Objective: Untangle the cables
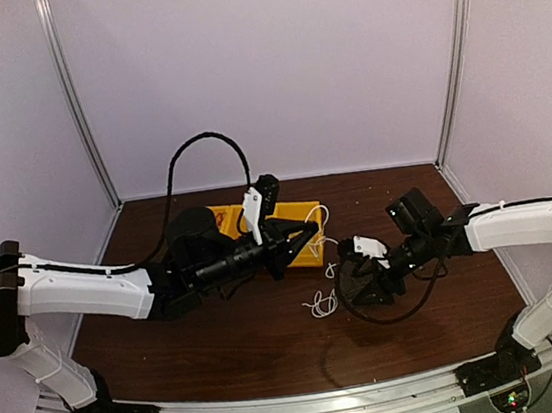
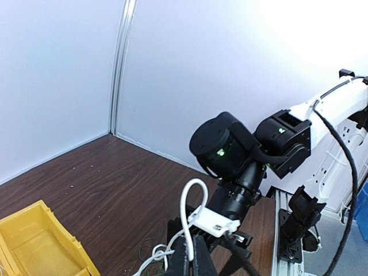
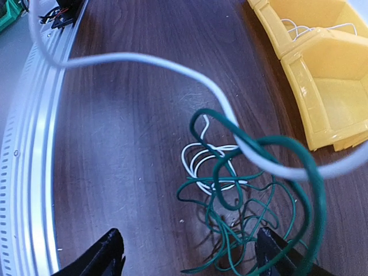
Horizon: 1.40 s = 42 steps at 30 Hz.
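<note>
The left tool (image 2: 191,256) is pinched together on a smooth white cable (image 2: 195,181), which arcs up from its black fingers in a stiff loop. The right tool (image 3: 191,257) stands with its fingers apart over a springy tangle of thin green cable (image 3: 313,178) and a small white coil (image 3: 198,164) on the dark wood-grain table (image 3: 132,144). Whether white threads through green is hard to tell. A glossy yellow plastic bin (image 3: 305,86) nearby is cut off at the frame edge.
</note>
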Available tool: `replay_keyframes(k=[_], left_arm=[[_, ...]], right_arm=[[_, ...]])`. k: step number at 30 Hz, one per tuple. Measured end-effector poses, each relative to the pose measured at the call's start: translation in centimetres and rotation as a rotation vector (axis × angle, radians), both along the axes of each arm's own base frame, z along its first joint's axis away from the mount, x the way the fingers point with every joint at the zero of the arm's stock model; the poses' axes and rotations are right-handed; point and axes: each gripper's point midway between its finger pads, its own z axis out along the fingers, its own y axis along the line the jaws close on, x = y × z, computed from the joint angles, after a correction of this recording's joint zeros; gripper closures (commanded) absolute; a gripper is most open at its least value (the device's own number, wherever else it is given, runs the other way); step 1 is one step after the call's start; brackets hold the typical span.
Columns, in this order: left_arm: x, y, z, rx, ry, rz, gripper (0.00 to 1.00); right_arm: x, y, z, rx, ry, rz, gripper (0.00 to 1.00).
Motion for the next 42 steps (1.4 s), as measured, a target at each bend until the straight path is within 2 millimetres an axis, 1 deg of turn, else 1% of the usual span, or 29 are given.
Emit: replay_keyframes(k=[1,2,3,4,5,6,9,12,14,15,17,18,20,21,22,24,25,26,27,28,29,30,32,33,35,37,39,40,42], left_arm=[[0.0,0.2,0.3,-0.007,-0.001,0.002,1.0],[-0.1,0.3,0.5,-0.012,0.001,0.004,1.0],[-0.1,0.4,0.6,-0.015,0.003,0.006,1.0],[-0.1,0.5,0.6,-0.015,0.007,0.008,1.0],[-0.1,0.6,0.5,-0.015,0.011,0.009,1.0],[-0.1,0.7,0.4,-0.014,0.016,0.011,1.0],[-0.1,0.9,0.3,-0.002,0.026,0.018,1.0],[0.1,1.5,0.4,0.025,0.028,0.035,1.0],[1.1,2.1,1.4,0.048,0.024,0.064,1.0],[1.7,2.5,2.2,0.047,0.023,0.079,1.0],[4.0,4.2,5.2,0.019,0.018,0.132,1.0],[5.2,5.5,7.0,-0.002,0.01,0.163,1.0],[7.6,8.4,11.3,-0.053,-0.021,0.243,1.0],[8.4,9.6,13.1,-0.072,-0.04,0.274,1.0],[8.9,10.7,15.4,-0.098,-0.065,0.303,1.0],[8.9,12.4,19.8,-0.141,-0.125,0.338,1.0],[8.5,13.0,21.5,-0.16,-0.15,0.344,1.0],[8.1,13.4,22.6,-0.171,-0.167,0.347,1.0],[7.8,13.9,23.3,-0.176,-0.179,0.352,1.0],[7.6,14.1,23.5,-0.176,-0.182,0.355,1.0],[7.6,14.2,23.4,-0.17,-0.18,0.355,1.0],[7.6,14.2,23.1,-0.16,-0.173,0.357,1.0],[8.2,13.9,21.4,-0.121,-0.143,0.36,1.0],[8.7,13.5,20.1,-0.093,-0.119,0.361,1.0],[9.7,12.6,17.2,-0.03,-0.06,0.36,1.0],[10.7,11.7,14.1,0.034,0.0,0.36,1.0],[11.6,11.0,10.8,0.101,0.059,0.362,1.0],[11.9,10.8,9.1,0.134,0.087,0.363,1.0],[12.3,10.6,6.6,0.183,0.13,0.367,1.0]], right_arm=[[0.4,0.3,-0.2,0.006,-0.004,-0.001,0.4],[0.6,0.5,-0.4,0.008,-0.008,0.002,0.47],[1.0,0.8,-0.7,0.013,0.001,-0.006,0.58],[1.3,1.1,-0.9,0.015,0.002,-0.008,0.77],[1.6,1.3,-1.1,0.018,0.007,-0.014,0.94],[1.9,1.6,-1.2,0.019,0.007,-0.015,1.0],[3.0,2.3,-1.5,0.022,0.004,-0.026,1.0],[3.6,2.3,-2.1,0.01,0.002,-0.039,1.0],[3.9,1.9,-2.7,-0.005,0.005,-0.052,1.0],[4.1,1.7,-2.9,-0.01,0.009,-0.059,1.0],[4.6,1.2,-3.2,-0.014,0.016,-0.077,1.0],[4.9,0.9,-3.3,-0.016,0.02,-0.089,1.0],[5.4,0.4,-3.7,-0.02,0.03,-0.11,1.0],[5.5,0.2,-3.8,-0.023,0.035,-0.117,1.0],[5.7,0.0,-4.0,-0.026,0.042,-0.125,1.0],[5.9,-0.4,-4.5,-0.035,0.063,-0.14,1.0],[6.1,-0.5,-4.8,-0.039,0.072,-0.147,1.0],[6.2,-0.6,-4.9,-0.04,0.077,-0.152,1.0],[6.3,-0.7,-5.0,-0.042,0.082,-0.155,1.0],[6.4,-0.8,-5.0,-0.043,0.085,-0.159,1.0],[6.4,-1.0,-5.0,-0.044,0.086,-0.163,1.0],[6.5,-1.1,-5.0,-0.044,0.086,-0.166,0.91],[6.6,-1.4,-5.0,-0.049,0.089,-0.173,0.7],[6.6,-1.6,-4.9,-0.052,0.096,-0.179,0.63],[6.6,-1.9,-4.3,-0.058,0.1,-0.182,0.53],[6.9,-1.8,-2.5,-0.049,0.075,-0.173,0.46],[7.0,-1.8,0.1,-0.021,0.027,-0.166,0.37],[6.9,-1.9,1.6,-0.006,-0.006,-0.161,0.34],[6.4,-2.2,4.5,0.027,-0.071,-0.153,0.27]])
